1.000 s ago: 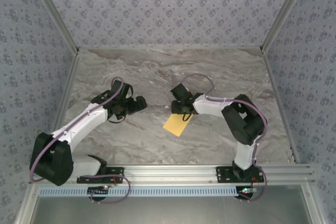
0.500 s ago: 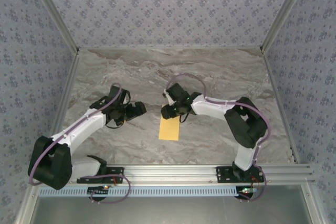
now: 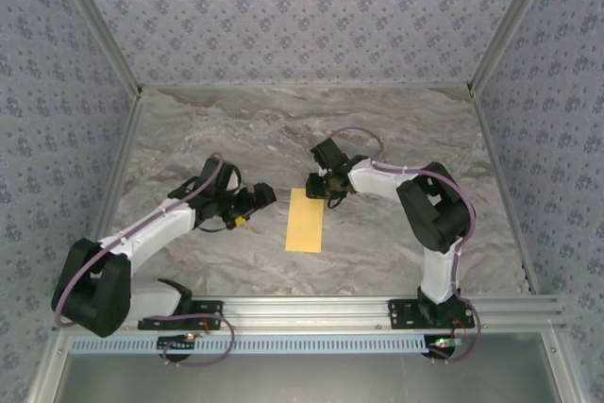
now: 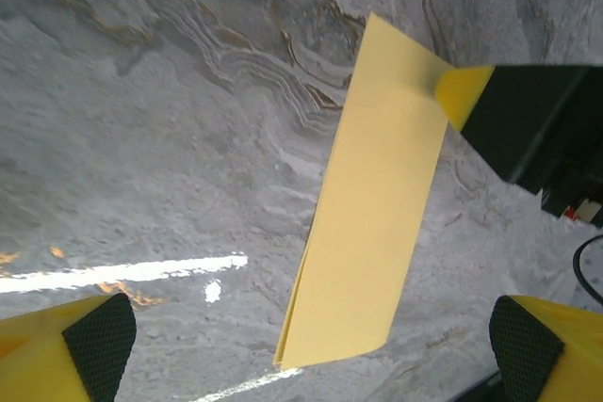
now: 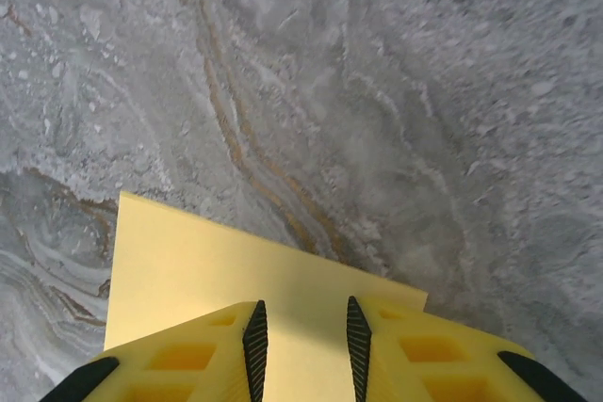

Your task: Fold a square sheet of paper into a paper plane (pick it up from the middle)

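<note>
Right gripper (image 5: 303, 325), fingers a narrow gap apart, hangs over one end of the folded sheet of paper (image 5: 207, 265), which lies flat on the table (image 5: 396, 91) beneath it. Left gripper (image 4: 311, 353), spread wide, has the sheet's other end just ahead.

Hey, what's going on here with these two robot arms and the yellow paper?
The two arms are partway through folding a paper plane. The yellow sheet of paper lies flat on the marble table, already folded in half into a narrow strip. The right gripper sits over the strip's far end, jaws a narrow gap apart, one finger seemingly against a corner. The left gripper hovers just left of the strip, jaws wide open, holding nothing.
</note>
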Available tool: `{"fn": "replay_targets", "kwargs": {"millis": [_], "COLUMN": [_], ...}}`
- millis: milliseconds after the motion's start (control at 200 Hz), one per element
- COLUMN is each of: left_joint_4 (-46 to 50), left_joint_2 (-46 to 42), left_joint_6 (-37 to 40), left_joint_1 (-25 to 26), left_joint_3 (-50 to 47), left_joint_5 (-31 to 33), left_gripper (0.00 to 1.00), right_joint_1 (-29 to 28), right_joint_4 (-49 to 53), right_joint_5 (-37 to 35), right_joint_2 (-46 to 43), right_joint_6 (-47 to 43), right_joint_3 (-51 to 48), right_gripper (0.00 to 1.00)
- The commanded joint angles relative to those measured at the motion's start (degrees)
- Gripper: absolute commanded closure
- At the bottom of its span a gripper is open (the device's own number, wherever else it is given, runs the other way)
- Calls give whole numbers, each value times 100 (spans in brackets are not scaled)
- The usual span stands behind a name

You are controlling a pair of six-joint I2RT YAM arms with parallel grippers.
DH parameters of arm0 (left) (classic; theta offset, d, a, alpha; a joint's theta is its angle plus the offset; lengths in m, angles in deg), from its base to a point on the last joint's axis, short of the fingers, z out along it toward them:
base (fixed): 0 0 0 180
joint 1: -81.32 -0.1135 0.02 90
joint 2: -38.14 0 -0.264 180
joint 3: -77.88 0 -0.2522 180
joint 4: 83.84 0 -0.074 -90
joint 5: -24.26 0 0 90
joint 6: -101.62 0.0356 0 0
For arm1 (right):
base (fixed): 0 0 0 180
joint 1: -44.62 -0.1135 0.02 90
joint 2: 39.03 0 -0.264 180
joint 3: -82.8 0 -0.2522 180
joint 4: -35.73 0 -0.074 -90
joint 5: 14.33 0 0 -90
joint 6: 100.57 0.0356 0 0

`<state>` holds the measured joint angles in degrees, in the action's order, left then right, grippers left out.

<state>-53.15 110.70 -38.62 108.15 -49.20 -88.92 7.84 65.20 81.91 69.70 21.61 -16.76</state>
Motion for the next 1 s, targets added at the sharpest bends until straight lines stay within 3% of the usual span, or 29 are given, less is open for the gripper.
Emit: {"fn": "replay_targets", "kwargs": {"millis": [0,330,480,715,994], "left_joint_4": [-145,-711,-1231,-1189,-1078], "left_joint_2": [106,478,573,795,1195], "left_joint_6": [-202,-915,-1337,-1343,-1217], "left_joint_1": [148,911,1146,1393,1576], "left_joint_3": [-40,-308,-566,-459,-230], "left_joint_5": [-212,-519,-643,-645,-601], "left_gripper": [1,5,16,36,41], "right_joint_1": [52,170,215,233,232], "right_joint_4": [276,241,140,104,124], "right_joint_5": [-78,-241,-247,-206,-176], "right_joint_2": [131,471,534,589,618], "right_joint_6": [172,335,341,486,474], "right_joint_3": [112,-264,-448,-471,-458], "right_gripper": [68,72,75,75,75]}}
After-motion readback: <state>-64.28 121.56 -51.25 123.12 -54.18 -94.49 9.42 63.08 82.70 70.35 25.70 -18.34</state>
